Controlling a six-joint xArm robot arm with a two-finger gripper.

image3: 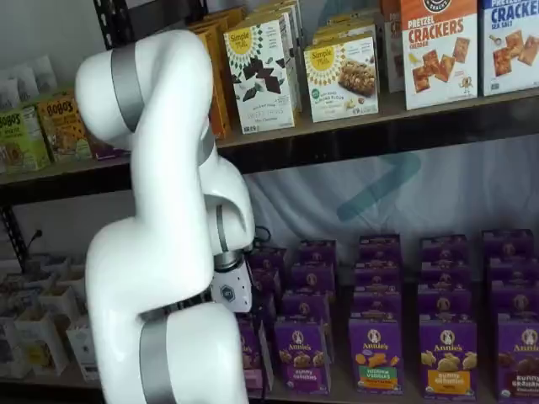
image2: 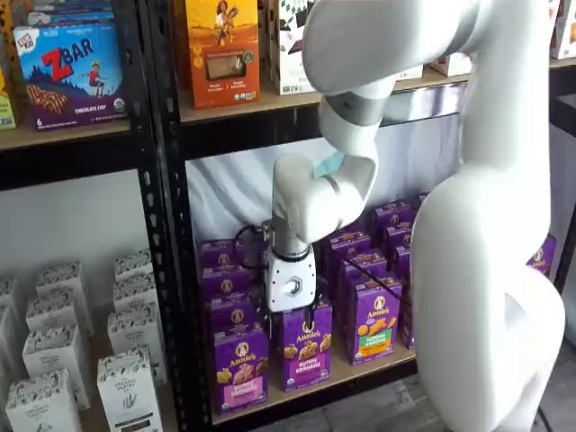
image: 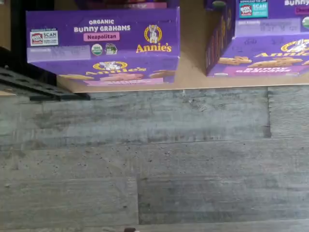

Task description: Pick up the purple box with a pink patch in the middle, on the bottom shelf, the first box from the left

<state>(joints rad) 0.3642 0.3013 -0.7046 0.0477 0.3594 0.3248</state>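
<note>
Two purple cartons front the bottom shelf (image2: 315, 385) edge, a gap between them. The purple box (image2: 240, 366) stands at its left corner, below-left of the end effector (image2: 309, 317), whose fingers' state I cannot tell.

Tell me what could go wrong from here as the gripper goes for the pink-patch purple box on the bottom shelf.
1. In a shelf view the gripper hangs in front of the neighbouring box, not the purple box; it may grab the wrong carton.
2. The purple box stands close beside the black upright, so a finger could strike that post.
</note>
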